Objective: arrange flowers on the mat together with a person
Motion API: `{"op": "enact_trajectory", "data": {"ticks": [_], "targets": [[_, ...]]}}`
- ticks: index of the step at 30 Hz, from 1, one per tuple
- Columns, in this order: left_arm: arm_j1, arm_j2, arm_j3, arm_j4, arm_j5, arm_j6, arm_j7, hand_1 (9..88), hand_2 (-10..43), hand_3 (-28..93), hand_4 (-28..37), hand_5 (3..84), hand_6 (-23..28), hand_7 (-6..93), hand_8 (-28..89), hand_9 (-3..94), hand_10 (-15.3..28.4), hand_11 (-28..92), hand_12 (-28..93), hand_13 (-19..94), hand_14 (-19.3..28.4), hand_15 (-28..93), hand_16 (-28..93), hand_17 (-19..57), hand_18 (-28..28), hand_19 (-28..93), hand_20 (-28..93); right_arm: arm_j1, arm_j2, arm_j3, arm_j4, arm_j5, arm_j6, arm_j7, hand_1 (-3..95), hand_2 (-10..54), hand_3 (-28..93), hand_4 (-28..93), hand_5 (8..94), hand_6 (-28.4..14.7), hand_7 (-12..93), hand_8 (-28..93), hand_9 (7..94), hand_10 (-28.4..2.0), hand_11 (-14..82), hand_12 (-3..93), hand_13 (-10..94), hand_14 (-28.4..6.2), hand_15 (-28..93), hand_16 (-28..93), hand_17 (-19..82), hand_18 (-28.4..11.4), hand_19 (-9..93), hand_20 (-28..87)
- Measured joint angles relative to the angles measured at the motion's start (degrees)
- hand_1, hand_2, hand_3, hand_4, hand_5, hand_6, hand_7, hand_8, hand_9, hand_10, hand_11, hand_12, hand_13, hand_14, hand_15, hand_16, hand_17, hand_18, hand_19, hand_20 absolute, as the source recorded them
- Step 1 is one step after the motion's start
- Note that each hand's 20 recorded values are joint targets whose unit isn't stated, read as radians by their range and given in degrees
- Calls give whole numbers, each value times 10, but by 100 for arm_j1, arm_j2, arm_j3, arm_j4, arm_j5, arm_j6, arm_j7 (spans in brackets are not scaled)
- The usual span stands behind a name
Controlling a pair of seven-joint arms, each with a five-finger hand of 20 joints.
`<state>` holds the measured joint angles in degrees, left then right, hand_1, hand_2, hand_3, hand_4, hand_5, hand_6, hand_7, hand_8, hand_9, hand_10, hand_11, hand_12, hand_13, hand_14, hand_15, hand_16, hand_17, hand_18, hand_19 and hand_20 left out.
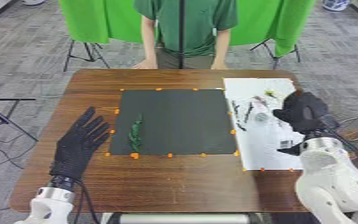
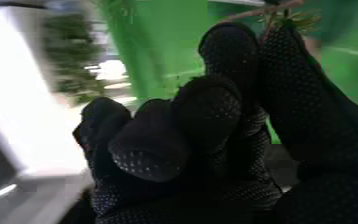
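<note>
A green leafy sprig (image 1: 135,134) lies lengthwise on the left part of the dark mat (image 1: 180,117). The right hand (image 1: 305,111) is over the right side of the white sheet (image 1: 273,142), beside several thin stems and small blossoms (image 1: 262,102). In the right wrist view, the right hand (image 2: 193,130) has curled fingers, and its thumb and a fingertip pinch a brownish stem (image 2: 257,13) with small green tufts (image 2: 295,21). At the table's left side, left of the mat, the left hand (image 1: 76,145) stays open with straight fingers.
Orange markers (image 1: 135,155) edge the mat. The brown wooden table (image 1: 184,187) extends in front of the mat and along its left side. Green cloth (image 1: 87,20) hangs beyond the far edge, with stands on the floor.
</note>
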<state>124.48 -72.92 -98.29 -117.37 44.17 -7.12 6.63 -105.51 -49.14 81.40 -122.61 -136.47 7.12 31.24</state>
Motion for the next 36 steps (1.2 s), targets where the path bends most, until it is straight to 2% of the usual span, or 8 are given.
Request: {"op": "enact_trajectory", "data": {"ticks": [6,14,21,25,31,33,35,36], "targets": [[6,4,8,-1,0,-1,-2,275,29,715,-245,283,14,144,-89,251,110,128,145,202,142,183,33,-121,217,431,85,1197,-217,-1328,279,64,-556,-683,464,-95,798,-221,773,-16,554,96,860,-89,609,369,798,-88,799,292,464,-208,932,652],[6,35,83,4,-1,2,-1,274,28,715,-245,283,14,143,-88,251,109,127,145,202,141,183,33,-120,216,430,84,2314,-1063,-2835,1400,-107,-1393,-755,460,-95,798,-213,775,-17,558,92,862,-91,610,367,800,-89,801,293,467,-209,932,660],[-65,35,148,55,-1,-4,-53,274,28,714,-244,284,14,142,-88,251,109,127,146,202,141,183,33,-121,216,430,85,2559,-1662,-3578,2046,-624,-1490,-678,449,-95,802,-199,780,-13,558,90,868,-86,611,366,806,-89,804,291,476,-209,932,667],[-110,35,169,89,0,-21,-75,273,25,716,-241,283,13,142,-87,251,109,126,147,201,142,182,33,-121,216,429,85,2608,-1881,-3756,2168,-841,-1367,-525,463,-95,769,-238,787,-1,542,100,878,-81,595,366,824,-71,789,287,497,-205,932,661],[-189,35,190,162,-3,-103,-100,272,22,717,-241,283,13,141,-87,251,109,124,148,202,141,180,34,-121,216,428,85,2660,-2097,-3840,2288,-844,-1336,-382,387,-95,773,-253,816,9,486,96,895,-73,565,357,851,-59,760,283,524,-201,932,654],[-211,43,196,172,-3,-127,-119,273,22,717,-242,283,13,141,-87,251,109,125,148,202,141,180,34,-121,216,427,85,2664,-2159,-3839,2316,-843,-1348,-341,358,-95,780,-256,824,12,472,61,902,-70,553,354,856,-58,753,287,528,-202,932,655],[-226,46,202,176,-3,-140,-135,273,22,716,-243,283,13,141,-86,251,109,125,148,202,141,181,34,-121,217,427,86,2663,-2213,-3836,2333,-843,-1374,-293,331,-95,784,-258,830,15,501,-109,909,-68,542,357,859,-57,749,290,532,-202,932,654],[-232,46,204,176,-3,-144,-145,273,22,717,-244,283,13,142,-86,251,109,125,148,202,141,180,34,-121,217,427,86,2662,-2237,-3833,2338,-843,-1393,-265,322,-95,781,-260,831,15,505,-135,911,-68,538,357,860,-57,748,290,534,-202,932,655]]}}
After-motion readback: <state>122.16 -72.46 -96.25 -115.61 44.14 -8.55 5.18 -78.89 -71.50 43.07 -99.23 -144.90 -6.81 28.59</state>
